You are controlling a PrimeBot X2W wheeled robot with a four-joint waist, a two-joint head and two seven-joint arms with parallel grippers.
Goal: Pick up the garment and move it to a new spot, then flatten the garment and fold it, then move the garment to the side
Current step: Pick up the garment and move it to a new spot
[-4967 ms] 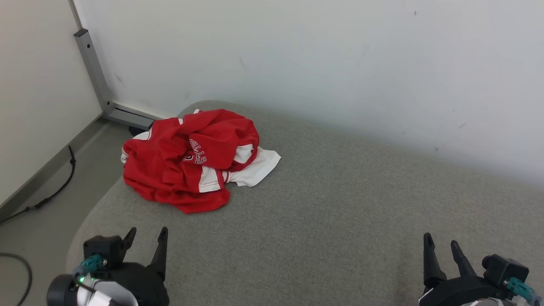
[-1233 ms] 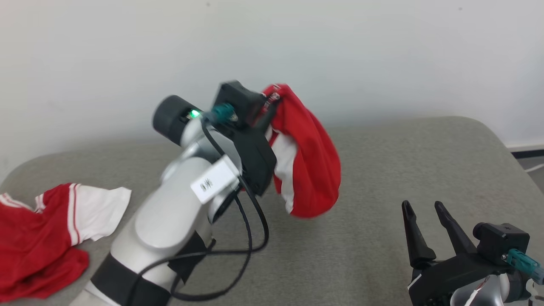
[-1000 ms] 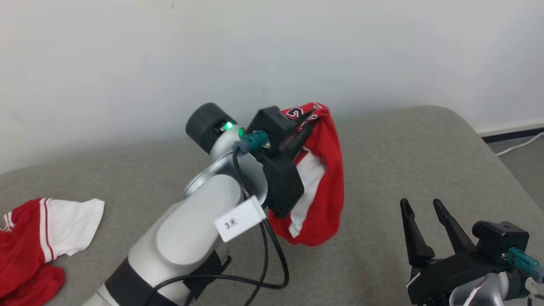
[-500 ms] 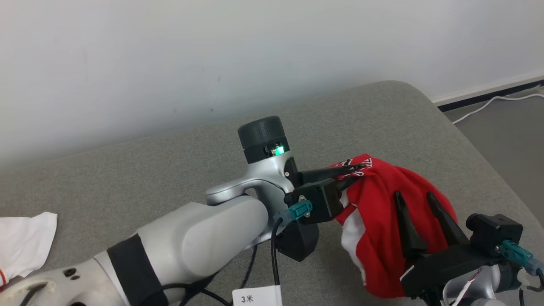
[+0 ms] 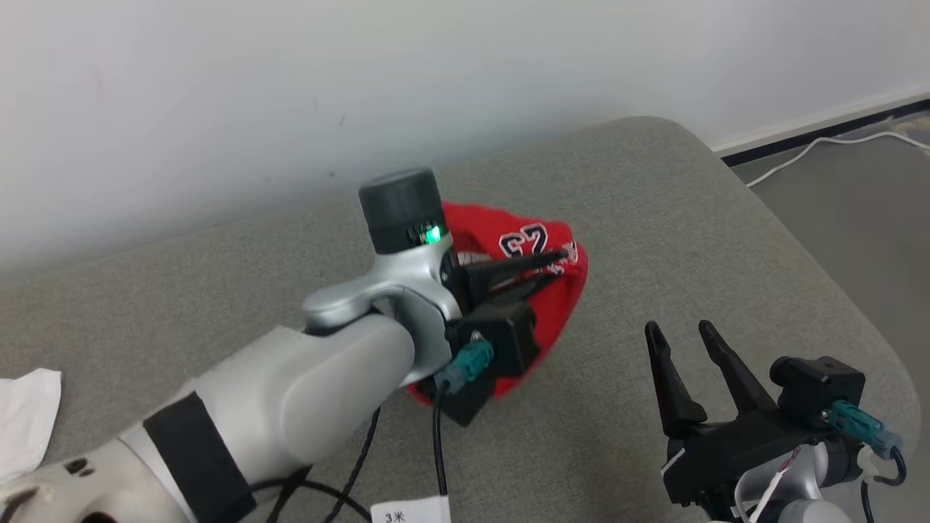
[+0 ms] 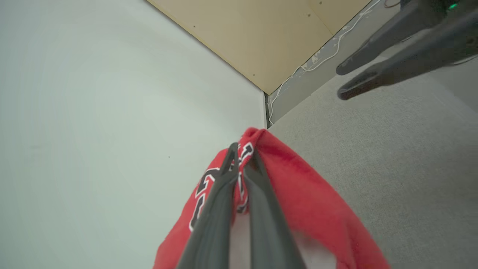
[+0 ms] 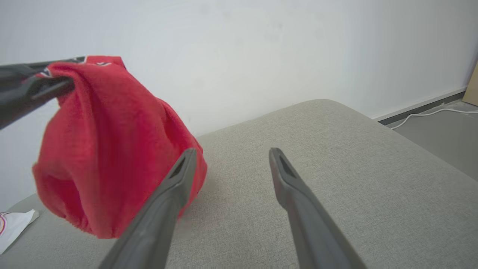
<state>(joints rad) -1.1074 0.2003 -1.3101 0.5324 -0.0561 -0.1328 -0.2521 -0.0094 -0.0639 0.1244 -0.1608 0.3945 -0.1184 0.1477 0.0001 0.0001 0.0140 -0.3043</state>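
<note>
- Plain white wall (image 5: 290,87): stands behind the work surface; marked with a few small dark specks.
- Grey woven-fabric cushion with a rounded corner (image 5: 654,218): lies against the wall and bears everything below.
- Silver left arm with a black band (image 5: 305,385): reaches from the lower left of the head view towards the centre of the cushion.
- Red knit garment with black-and-white lettering (image 5: 483,226): bunched and hanging from the left gripper over the middle of the cushion, on its wall side. Whether its lower edge touches the fabric cannot be told.
- Right gripper (image 5: 676,327): fingers spread wide with nothing between them; it is above the cushion, to the right of the garment and apart from it.
- Left gripper (image 5: 561,261): fingers pinched together on a fold of the garment at the lettering, as the left wrist view confirms.
- White piece of cloth (image 5: 25,414): lies on the cushion's far left, well apart from the garment.
- Thin white cable (image 5: 821,145): runs along the floor by the wall.
- Small white paper tag (image 5: 410,512): hangs on the left arm's black wiring.
</note>
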